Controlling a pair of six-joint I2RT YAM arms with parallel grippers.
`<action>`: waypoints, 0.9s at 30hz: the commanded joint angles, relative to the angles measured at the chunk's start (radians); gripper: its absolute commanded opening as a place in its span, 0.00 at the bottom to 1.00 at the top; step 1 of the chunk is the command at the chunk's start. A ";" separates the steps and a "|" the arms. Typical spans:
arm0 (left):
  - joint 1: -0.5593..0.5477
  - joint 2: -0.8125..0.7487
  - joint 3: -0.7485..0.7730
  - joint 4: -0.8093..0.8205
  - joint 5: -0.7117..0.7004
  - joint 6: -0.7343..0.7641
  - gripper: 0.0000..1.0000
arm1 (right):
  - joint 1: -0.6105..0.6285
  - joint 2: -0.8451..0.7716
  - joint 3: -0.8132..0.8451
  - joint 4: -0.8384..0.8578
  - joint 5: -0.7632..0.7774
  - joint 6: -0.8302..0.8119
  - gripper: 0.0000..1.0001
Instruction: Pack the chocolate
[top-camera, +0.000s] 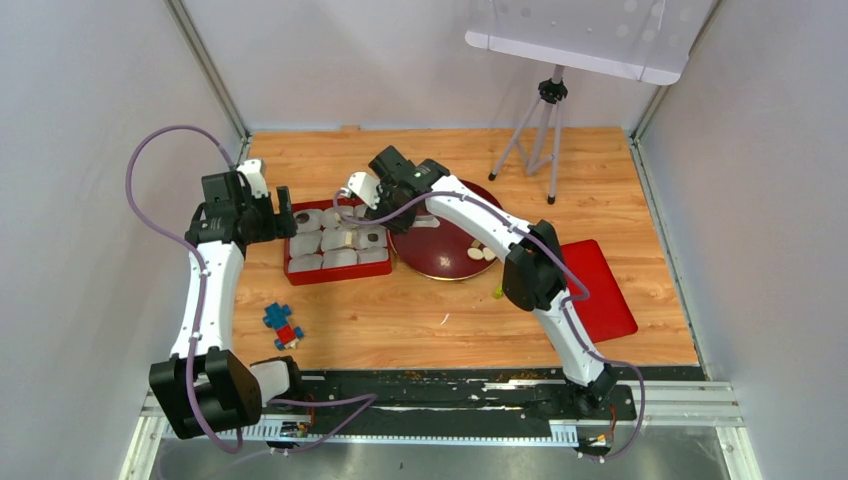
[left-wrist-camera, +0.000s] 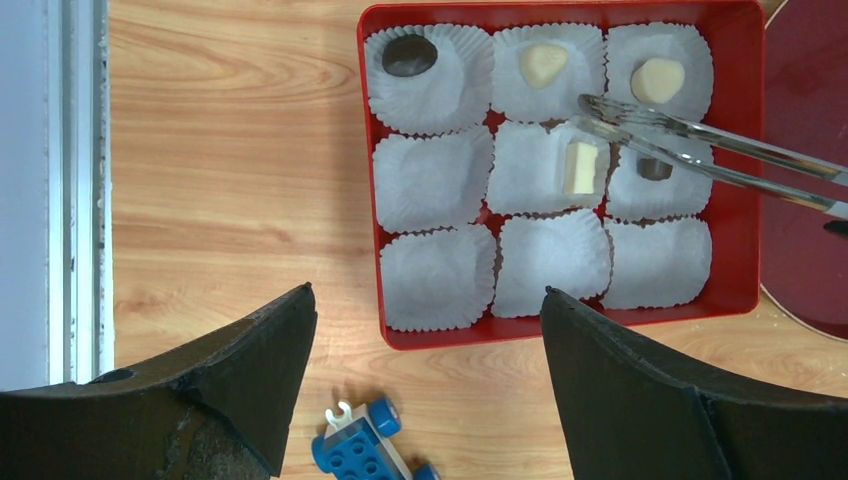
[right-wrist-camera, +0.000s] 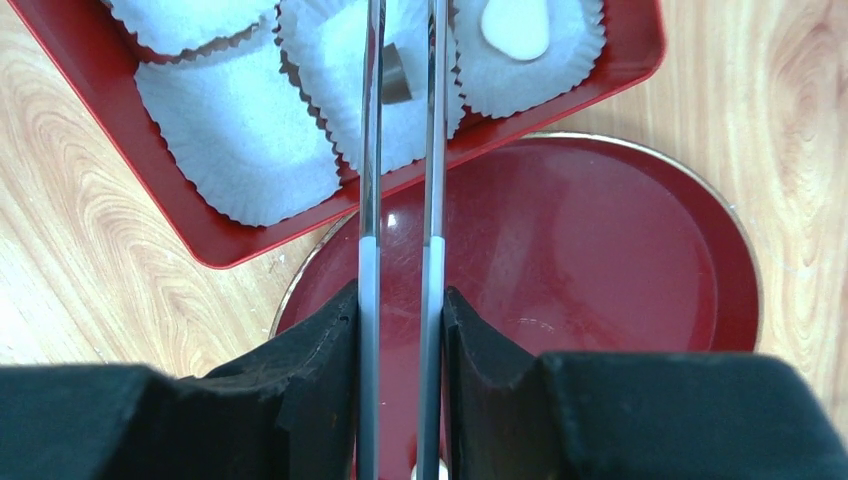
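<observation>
We are looking at a red tray (left-wrist-camera: 470, 338) that is lying on the wooden worktop (left-wrist-camera: 230, 150). Nine white paper cups (left-wrist-camera: 436, 276) are sitting in it in three rows of three.

Part of the chocolate (left-wrist-camera: 543, 63) is lying in these cups. In the left wrist view, the top row is holding a dark piece in its left cup and a cream piece in each of the other two cups. In the middle row a cream block is lying in the centre cup and a small dark piece in the right cup. Two more cream pieces are lying on the dark red round plate (top-camera: 440, 262), which is standing just beside the tray on its right.

The right fingers (right-wrist-camera: 320, 350) are pinching a pair of metal tongs (right-wrist-camera: 400, 150) between them. The two tong arms are running almost parallel with a narrow gap, from over the plate to above the tray. In the right wrist view the small dark piece is showing between them, but we cannot tell if the tongs are touching it.

The left fingers (left-wrist-camera: 250, 390) are spread wide and are gripping nothing. They are hovering above the worktop at the left side of the tray. Blue toy blocks (left-wrist-camera: 360, 445) are lying on the worktop near them.
</observation>
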 joint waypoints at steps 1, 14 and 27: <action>0.008 0.001 -0.007 0.035 0.020 -0.016 0.91 | -0.001 -0.020 0.077 0.023 0.006 -0.009 0.31; 0.008 0.019 0.008 0.044 0.036 -0.023 1.00 | 0.000 -0.093 0.080 0.020 -0.010 -0.012 0.30; 0.007 0.044 0.008 0.067 0.107 -0.001 1.00 | -0.149 -0.459 -0.296 -0.038 0.010 -0.062 0.31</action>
